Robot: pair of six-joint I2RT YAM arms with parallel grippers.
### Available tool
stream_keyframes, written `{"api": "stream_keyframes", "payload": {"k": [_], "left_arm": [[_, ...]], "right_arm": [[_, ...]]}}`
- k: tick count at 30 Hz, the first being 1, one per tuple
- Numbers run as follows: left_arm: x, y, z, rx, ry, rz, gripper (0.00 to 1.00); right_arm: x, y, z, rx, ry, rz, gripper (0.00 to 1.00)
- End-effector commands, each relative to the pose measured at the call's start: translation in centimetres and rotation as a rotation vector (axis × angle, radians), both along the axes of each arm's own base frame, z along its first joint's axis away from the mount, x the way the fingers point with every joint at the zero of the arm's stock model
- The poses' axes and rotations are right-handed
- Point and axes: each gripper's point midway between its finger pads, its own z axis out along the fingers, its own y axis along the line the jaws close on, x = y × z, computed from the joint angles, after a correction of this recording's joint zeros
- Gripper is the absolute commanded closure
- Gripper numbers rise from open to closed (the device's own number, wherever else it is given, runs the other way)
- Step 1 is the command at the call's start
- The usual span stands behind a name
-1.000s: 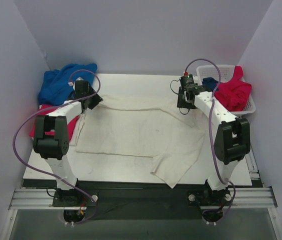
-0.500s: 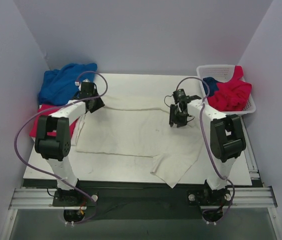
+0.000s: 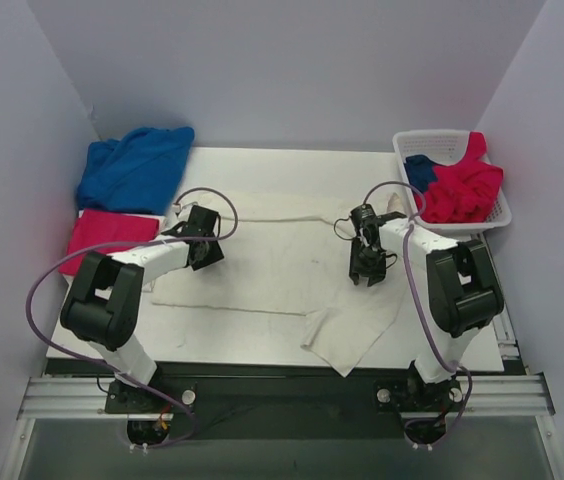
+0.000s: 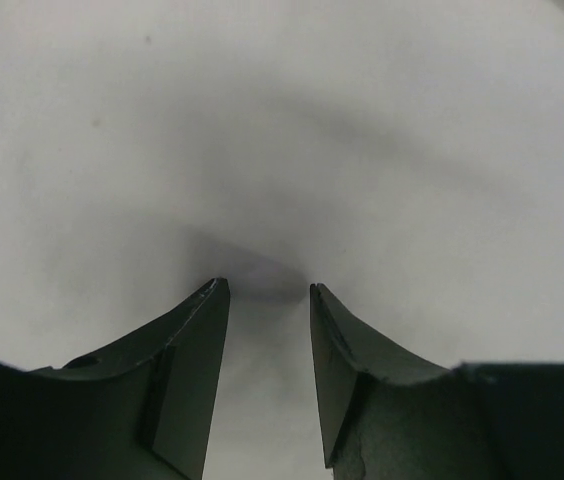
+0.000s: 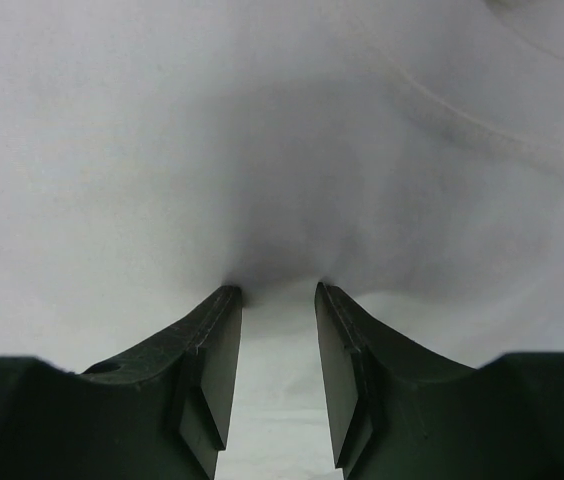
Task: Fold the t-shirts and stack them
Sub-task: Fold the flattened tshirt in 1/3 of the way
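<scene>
A large cream-white t-shirt [image 3: 272, 270] lies spread flat over the middle of the table. My left gripper [image 3: 205, 252] points down onto its left part. Its jaws stand apart and the tips rest on smooth cloth [image 4: 282, 150], with nothing pinched between them [image 4: 267, 288]. My right gripper [image 3: 364, 268] presses on the shirt's right part in the same way, open over flat fabric [image 5: 277, 288]. A royal blue t-shirt [image 3: 132, 168] is heaped at the far left corner. A crimson-pink t-shirt [image 3: 102, 235] lies flat just in front of it.
A white lattice basket [image 3: 442, 138] at the far right corner holds a crimson shirt [image 3: 462, 185] and a blue one [image 3: 420, 168]. The cream shirt's lower right sleeve [image 3: 347, 335] reaches close to the table's near edge. Walls close in on three sides.
Both grippers have come from the cream shirt's far edge toward me across the cloth, jaws unchanged. The shirt has hardly shifted.
</scene>
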Motion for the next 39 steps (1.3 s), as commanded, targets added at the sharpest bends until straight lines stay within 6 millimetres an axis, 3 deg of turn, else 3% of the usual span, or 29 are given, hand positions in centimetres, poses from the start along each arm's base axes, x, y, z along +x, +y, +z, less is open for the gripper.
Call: {"api": "stream_keyframes", "payload": {"k": [1,6,9,17,19,25,30,35,39], "left_arm": [[-3.6,1.8,-2.2,0.046,0.095,0.055,0.51],[-7.3,1.9,-4.0,0.08,0.186,0.024,0.51],[-8.8,1.5,-3.8,0.08,0.192,0.004,0.51],[-10.9,1.0,-3.1,0.079,0.185,-0.009,0.51],[-10.4,1.0,-2.3,0.074,0.151,-0.009,0.51],[-4.8,1.1,3.9,0.062,-0.027,0.049,0.5],[0.4,3.7,7.6,-0.002,-0.14,0.176,0.5],[3.6,5.0,7.6,-0.073,-0.19,0.272,0.5],[5.3,4.4,4.3,-0.117,-0.146,0.282,0.51]], "right_arm": [[-2.9,-2.4,-0.9,-0.104,0.076,-0.036,0.64],[-4.6,-3.6,-1.4,-0.138,0.102,-0.066,0.64],[-5.6,-4.6,-1.3,-0.144,0.104,-0.105,0.64],[-8.1,-6.6,-1.0,-0.145,0.122,-0.173,0.63],[-7.9,-6.5,-0.7,-0.145,0.104,-0.171,0.64],[-5.8,-6.7,2.5,-0.146,-0.032,-0.197,0.64],[-4.6,-6.9,4.8,-0.145,-0.118,-0.212,0.63],[-4.1,-7.0,5.5,-0.146,-0.143,-0.204,0.63],[-3.6,-7.2,5.8,-0.158,-0.153,-0.198,0.63]]}}
